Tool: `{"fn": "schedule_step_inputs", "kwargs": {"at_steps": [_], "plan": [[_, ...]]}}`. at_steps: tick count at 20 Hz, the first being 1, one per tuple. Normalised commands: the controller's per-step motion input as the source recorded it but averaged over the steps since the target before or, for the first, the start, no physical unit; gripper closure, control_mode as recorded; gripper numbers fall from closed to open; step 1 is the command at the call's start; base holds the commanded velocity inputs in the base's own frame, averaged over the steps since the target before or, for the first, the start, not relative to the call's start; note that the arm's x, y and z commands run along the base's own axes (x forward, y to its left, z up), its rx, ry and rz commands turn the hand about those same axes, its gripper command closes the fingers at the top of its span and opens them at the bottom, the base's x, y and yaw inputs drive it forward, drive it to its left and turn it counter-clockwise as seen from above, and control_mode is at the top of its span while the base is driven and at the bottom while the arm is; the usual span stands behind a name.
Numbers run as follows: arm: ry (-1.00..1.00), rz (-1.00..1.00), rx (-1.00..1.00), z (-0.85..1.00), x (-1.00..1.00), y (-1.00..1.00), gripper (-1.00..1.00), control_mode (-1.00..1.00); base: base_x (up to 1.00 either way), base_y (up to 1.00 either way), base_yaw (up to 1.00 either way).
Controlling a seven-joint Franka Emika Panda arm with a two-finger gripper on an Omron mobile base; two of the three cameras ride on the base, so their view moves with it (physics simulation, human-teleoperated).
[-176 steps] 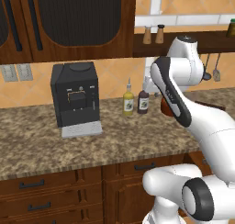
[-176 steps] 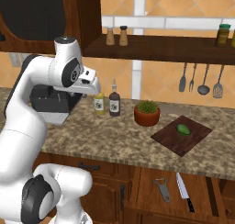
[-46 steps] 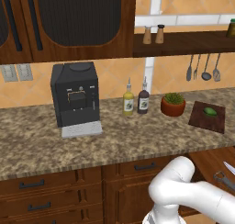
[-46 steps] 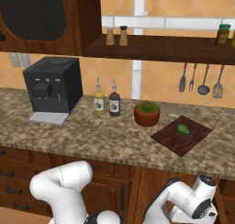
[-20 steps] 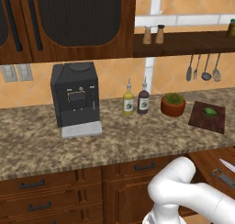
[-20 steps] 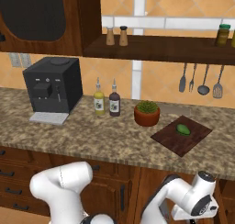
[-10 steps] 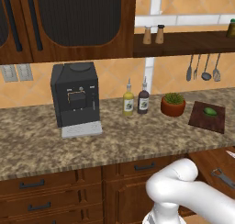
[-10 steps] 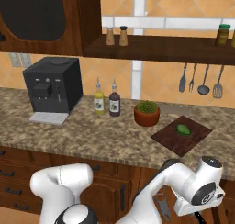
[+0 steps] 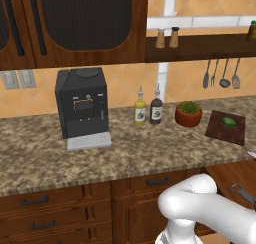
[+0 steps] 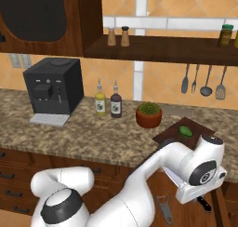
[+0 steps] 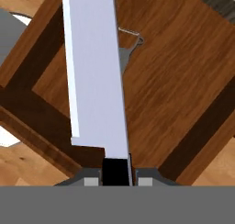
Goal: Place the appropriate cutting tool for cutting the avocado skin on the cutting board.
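Hand view: the knife (image 11: 94, 71) fills the middle, its long pale blade running up from the gripper (image 11: 115, 172), whose jaws are clamped on the dark handle; the blade hangs over the open wooden drawer (image 11: 174, 76), where a dark grey tool (image 11: 126, 53) lies on the bottom.
Gripper: closed on the knife handle, holding it; in the right base view the hand sits low, below the table edge, with the blade (image 10: 173, 177) slanting up past the wrist.
Cutting board: on the table (image 10: 93, 137) at its right end, dark reddish-brown (image 10: 169, 135), just right of the potted plant (image 10: 148, 114).
Avocado: one, resting on the board (image 10: 185, 130); also seen in the left base view (image 9: 229, 121).
Progress: by my reading the knife is picked and lifted clear of the drawer; raising it to the table and laying it on the board beside the avocado is not yet done.
Counts: one knife, one board (image 9: 226, 127), one avocado, one plant, two bottles (image 10: 108, 104) on the table, one coffee machine (image 9: 82, 108), two shakers (image 10: 118, 36) on the shelf, four utensils (image 10: 203, 82) hanging on the wall.
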Motion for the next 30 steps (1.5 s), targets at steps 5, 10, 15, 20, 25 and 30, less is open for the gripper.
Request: {"fn": "schedule_step_inputs", "kwargs": {"at_steps": [5,10,15,20,25,30], "plan": [[-0.07,0.01,-0.01,0.42,0.46,0.14,1.00,-1.00,0.00,0.00,0.00],[-0.09,0.03,0.00,0.42,0.76,0.00,1.00,-1.00,0.00,0.00,0.00],[-0.13,0.05,0.00,0.04,0.77,0.00,1.00,-1.00,0.00,0.00,0.00],[-0.26,0.07,-0.02,-0.21,0.54,0.12,1.00,-1.00,0.00,0.00,0.00],[-0.13,0.02,-0.02,-0.26,0.71,0.02,1.00,-1.00,0.00,0.00,0.00],[0.01,0.01,-0.01,-0.28,0.74,0.06,1.00,-1.00,0.00,0.00,0.00]]}}
